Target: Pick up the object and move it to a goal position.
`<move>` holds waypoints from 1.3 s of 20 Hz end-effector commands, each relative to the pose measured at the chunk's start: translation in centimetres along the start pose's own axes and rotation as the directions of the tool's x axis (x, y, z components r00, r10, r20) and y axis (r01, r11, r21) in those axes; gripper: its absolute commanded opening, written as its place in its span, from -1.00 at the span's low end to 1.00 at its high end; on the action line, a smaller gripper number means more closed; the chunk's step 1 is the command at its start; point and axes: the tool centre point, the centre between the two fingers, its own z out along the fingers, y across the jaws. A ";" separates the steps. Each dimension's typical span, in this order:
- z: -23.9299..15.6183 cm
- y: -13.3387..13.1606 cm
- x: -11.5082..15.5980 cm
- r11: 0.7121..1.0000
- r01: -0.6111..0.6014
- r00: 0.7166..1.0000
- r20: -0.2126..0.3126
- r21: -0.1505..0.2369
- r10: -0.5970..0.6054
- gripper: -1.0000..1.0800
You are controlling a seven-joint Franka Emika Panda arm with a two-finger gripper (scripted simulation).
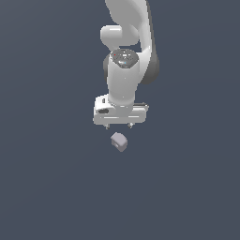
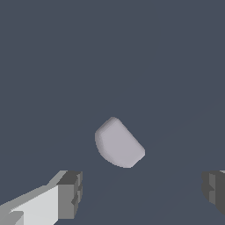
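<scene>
Flat slate-grey ground (image 1: pixel 47 197) everywhere, bare of markings — no goal marker visible in either view, so impossible to say where the block had to end up. Above it, largest by far, the white Panda arm (image 1: pixel 124 70), reaching down from the upper edge of the exterior view and ending in the white gripper (image 1: pixel 118 126), pointed straight down. Judged very early in the task: approach and rough alignment apparently done, but no grasp, no lift, no carry — all of that left. Fingers spread wide, as seen from the wrist view, with one dark pad (image 2: pixel 70 193) at one side of the picture and the other at the opposite edge, well apart, nothing between them but open ground; holding nothing, touching nothing. Smallest of all, the object (image 1: pixel 119 141), a grey-lavender chunk with one rounded side and a flatter cut side, lying on the ground just beside and below the fingertips in the exterior view, clearly apart from them. Seen from the wrist, the same block (image 2: pixel 118 143) sat ahead of the line between the two pads rather than between them, turned at a slant — so probably a small shift and a descent needed before any closing.
</scene>
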 end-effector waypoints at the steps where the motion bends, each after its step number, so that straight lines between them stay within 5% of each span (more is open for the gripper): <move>1: 0.2 0.0 0.0 1.000 0.019 1.000 0.001 0.001 -0.019 0.92; 13: 2.7 -0.3 -0.2 0.973 0.231 0.973 0.001 0.015 -0.231 0.92; 26: 6.3 -0.8 -0.6 0.846 0.531 0.847 -0.015 0.041 -0.531 0.92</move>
